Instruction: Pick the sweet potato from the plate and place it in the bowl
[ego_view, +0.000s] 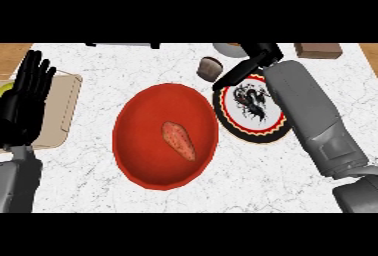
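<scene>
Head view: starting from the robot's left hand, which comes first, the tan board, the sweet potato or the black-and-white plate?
From the left hand, at the view's left edge:
1. Tan board, right beside the hand and partly behind it.
2. Sweet potato, mid-counter, lying in the red bowl.
3. Black-and-white plate, farthest, on the right under the right forearm.

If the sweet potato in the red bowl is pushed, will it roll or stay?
The sweet potato looks long with tapered ends, so it would probably pivot or wobble rather than roll straight. It lies at the bottom of the red bowl, whose sloped wall would likely bring it back. It seems stiff, not floppy.
</scene>
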